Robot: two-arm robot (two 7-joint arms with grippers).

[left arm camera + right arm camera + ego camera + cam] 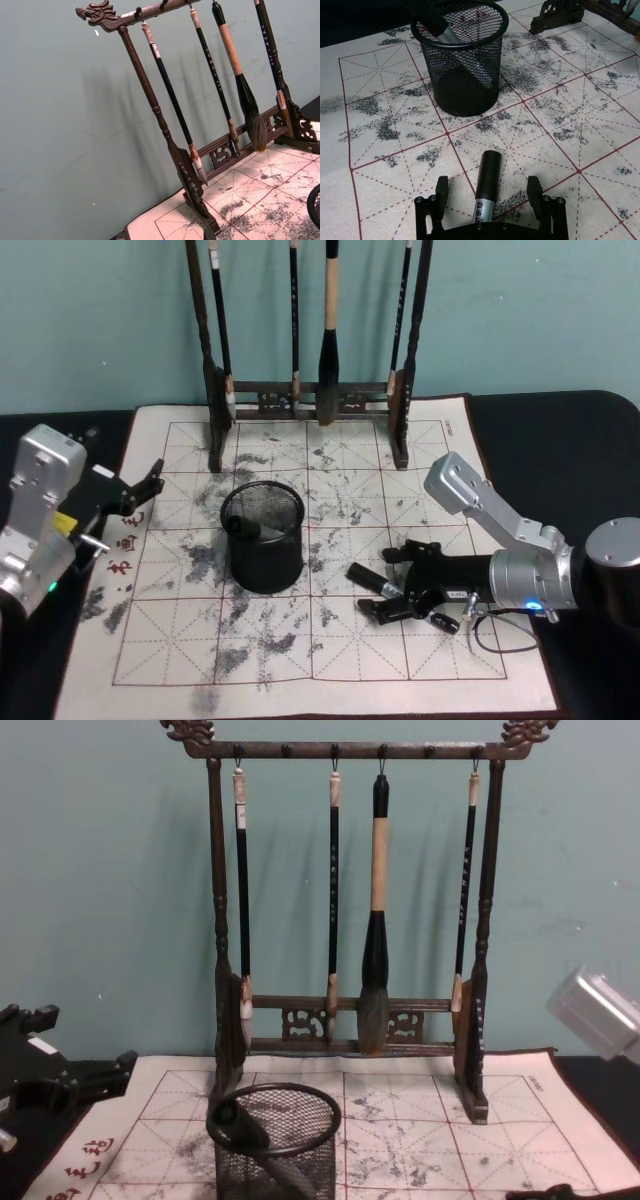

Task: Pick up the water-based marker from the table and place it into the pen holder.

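Your right gripper sits low over the white felt mat in the lower right of the head view, its arm reaching in from the right edge. Its fingers are spread wide, one on either side of the water-based marker, and neither touches it. In the right wrist view the marker lies flat on the mat between the two fingers. Its black cap points toward the pen holder and its silver-grey barrel runs back under the gripper body.

The pen holder stands upright on the mat near the centre of the head view, to the left of the marker and apart from it. You can see a second marker already leaning inside it, black cap up against the rim. In the chest view the holder sits at the bottom centre.

Your left gripper hangs at the left edge of the head view, above the mat's left border beside the red characters. Its fingers are apart and hold nothing.

At the back of the mat the dark wooden brush rack stands upright with four brushes hanging from its top bar. The dark bench shows around the mat's edges.
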